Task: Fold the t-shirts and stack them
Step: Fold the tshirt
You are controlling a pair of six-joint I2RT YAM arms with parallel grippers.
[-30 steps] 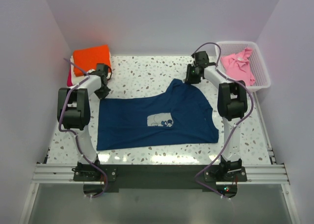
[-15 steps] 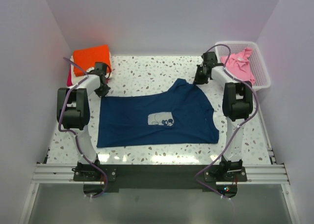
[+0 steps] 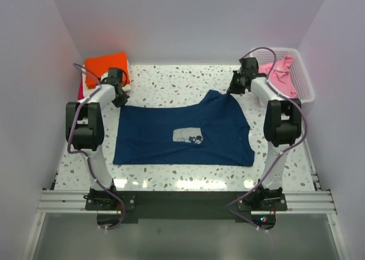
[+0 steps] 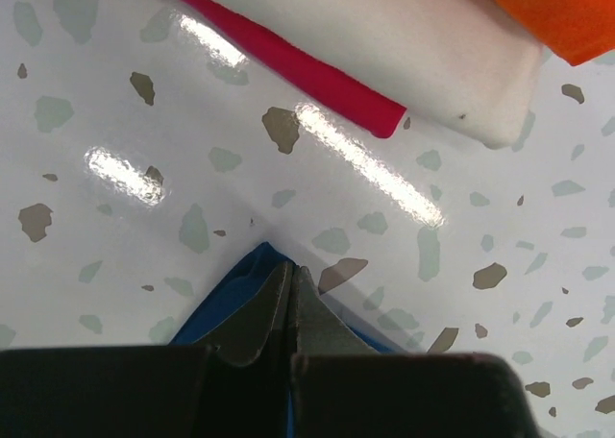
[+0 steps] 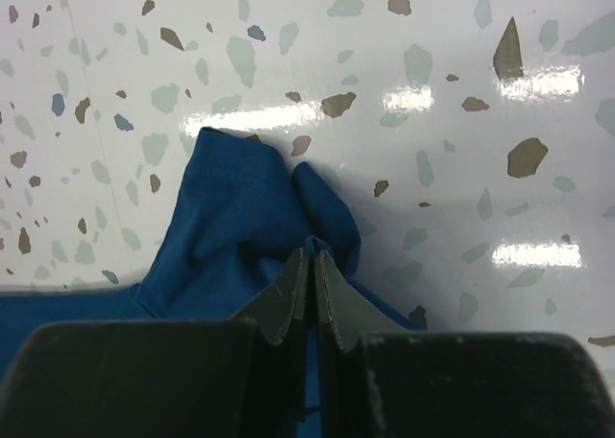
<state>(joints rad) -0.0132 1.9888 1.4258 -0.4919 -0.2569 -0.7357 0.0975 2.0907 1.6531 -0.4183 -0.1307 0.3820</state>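
Navy t-shirt (image 3: 148, 135) flat, white graphic (image 3: 187, 137) up, far corners pinched in closed left fingers (image 4: 255, 315) and right fingers (image 5: 281, 299).

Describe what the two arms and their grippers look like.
Both the left arm and right arm have white links, bulky black joint housings and a purple cable looping alongside. The left gripper and right gripper have dark fingers tapering to points, on black blocky bodies.

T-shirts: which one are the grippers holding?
The navy blue t-shirt, spread flat mid-table; the left gripper and right gripper each pinch its far edge. The pink t-shirt lies in the basket, the orange t-shirt folded far left.
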